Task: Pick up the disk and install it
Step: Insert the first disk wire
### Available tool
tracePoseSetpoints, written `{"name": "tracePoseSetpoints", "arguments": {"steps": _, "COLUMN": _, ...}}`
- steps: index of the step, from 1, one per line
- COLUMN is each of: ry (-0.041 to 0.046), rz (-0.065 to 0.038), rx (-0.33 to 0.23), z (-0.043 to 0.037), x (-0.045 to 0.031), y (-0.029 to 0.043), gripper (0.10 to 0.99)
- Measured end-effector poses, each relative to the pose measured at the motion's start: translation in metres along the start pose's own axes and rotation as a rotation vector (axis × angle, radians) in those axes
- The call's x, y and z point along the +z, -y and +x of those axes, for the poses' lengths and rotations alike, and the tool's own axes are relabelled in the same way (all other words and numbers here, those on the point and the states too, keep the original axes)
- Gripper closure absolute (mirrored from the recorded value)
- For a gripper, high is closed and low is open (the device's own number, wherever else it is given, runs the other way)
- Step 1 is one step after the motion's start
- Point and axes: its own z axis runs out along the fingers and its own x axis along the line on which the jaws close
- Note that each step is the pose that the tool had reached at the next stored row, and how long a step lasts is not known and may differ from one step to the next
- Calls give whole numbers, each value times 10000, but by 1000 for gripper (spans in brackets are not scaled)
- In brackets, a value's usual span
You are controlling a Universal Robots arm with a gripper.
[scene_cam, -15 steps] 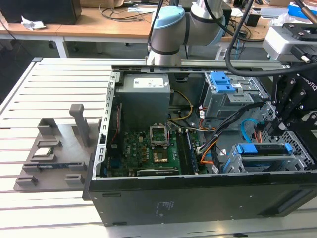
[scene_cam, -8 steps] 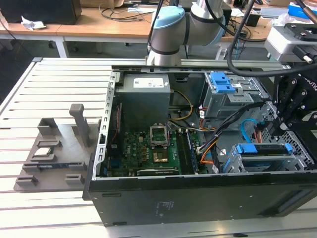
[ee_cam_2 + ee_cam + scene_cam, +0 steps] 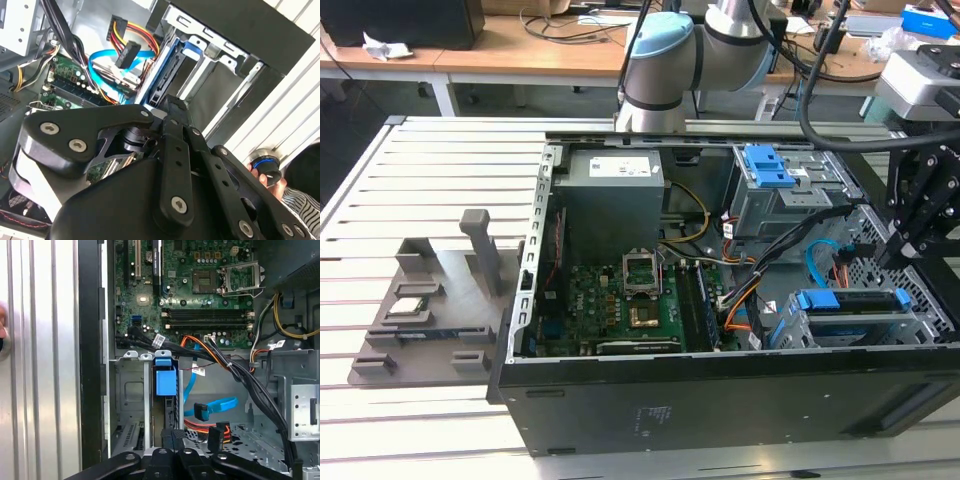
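An open black metal computer case (image 3: 720, 400) lay on its side on a slatted, pale metal table (image 3: 430, 170). Inside it sat a green motherboard (image 3: 620, 310) with an open silver processor socket, a grey boxy power supply (image 3: 615, 205), and bundles of black, orange and yellow cables (image 3: 235, 370) alongside flat blue data cables (image 3: 212, 407).

The disk (image 3: 850, 300), flat and edged by its bright blue plastic carrier, stood on edge in the perforated silver drive cage (image 3: 910, 325) at the case corner nearest the exterior view's right; the first wrist view showed its blue tab (image 3: 165, 380) seated between the cage's sheet-metal rails. A second blue bracket (image 3: 767, 166) sat on the upper bay near the case's far edge.

The gripper (image 3: 920, 225), black and built of bolted linkage bars, hung just above the cage. Whether its fingers were apart or together, I could not tell.

Beside the case, a grey moulded fixture (image 3: 435, 310) on the table held a small square silver chip (image 3: 410, 306). A person's hand (image 3: 267, 175) touched a round knob at the table's edge.
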Motion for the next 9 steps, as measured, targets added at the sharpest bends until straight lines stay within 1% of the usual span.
{"name": "tracePoseSetpoints", "arguments": {"steps": 1, "ry": 1, "rz": 0, "rx": 1, "z": -4, "x": 1, "y": 22, "gripper": 980}}
{"name": "tracePoseSetpoints", "arguments": {"steps": 3, "ry": -1, "rz": 0, "rx": 0, "z": -7, "x": 7, "y": 41, "gripper": 980}}
{"name": "tracePoseSetpoints", "arguments": {"steps": 5, "ry": -4, "rz": 0, "rx": 1, "z": -21, "x": 40, "y": 62, "gripper": 980}}
{"name": "tracePoseSetpoints", "arguments": {"steps": 6, "ry": -9, "rz": 0, "rx": 1, "z": -78, "x": 59, "y": 76, "gripper": 980}}
{"name": "tracePoseSetpoints", "arguments": {"steps": 7, "ry": -12, "rz": 0, "rx": 0, "z": -181, "x": 94, "y": 74, "gripper": 980}}
{"name": "tracePoseSetpoints", "arguments": {"steps": 9, "ry": -12, "rz": 0, "rx": 2, "z": -244, "x": 135, "y": 73, "gripper": 980}}
